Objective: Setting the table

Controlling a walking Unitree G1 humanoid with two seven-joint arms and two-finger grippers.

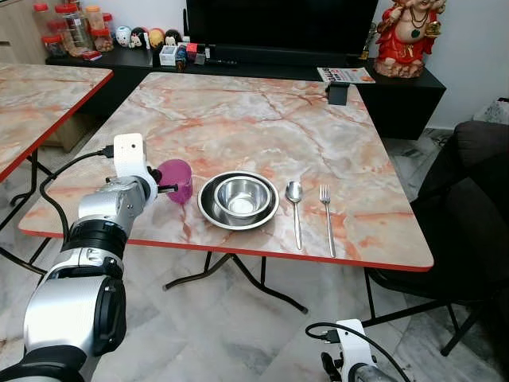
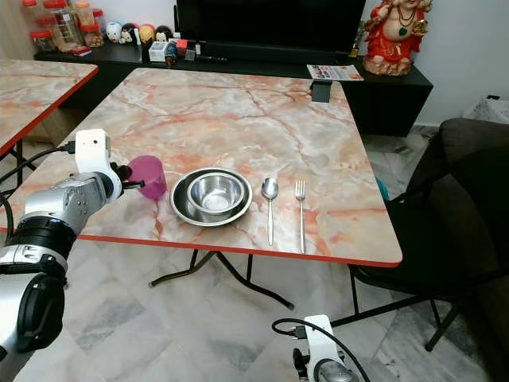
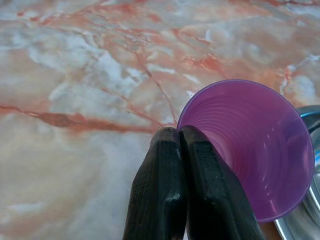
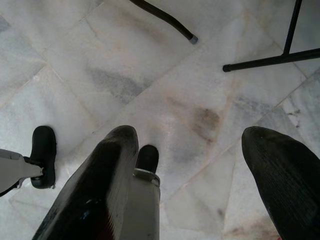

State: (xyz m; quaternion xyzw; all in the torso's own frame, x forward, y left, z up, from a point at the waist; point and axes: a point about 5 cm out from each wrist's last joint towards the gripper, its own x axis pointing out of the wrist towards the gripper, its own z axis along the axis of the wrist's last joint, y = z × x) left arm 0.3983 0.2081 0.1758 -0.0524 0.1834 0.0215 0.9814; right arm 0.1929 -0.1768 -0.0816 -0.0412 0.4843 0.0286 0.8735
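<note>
Right gripper [image 4: 195, 165] hung low over floor, fingers apart; left gripper [image 3: 181, 137] pinched cup [image 1: 176, 180] rim near tabletop's [image 1: 238, 119] front edge, cup just beside bowl [image 1: 238, 196] in plate [image 1: 208, 208]; spoon [image 1: 295, 208], fork [image 1: 327, 216] alongside

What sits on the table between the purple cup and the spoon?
In the left eye view, a steel bowl on a steel plate lies between the purple cup, pinched by the left gripper, and the spoon.
</note>
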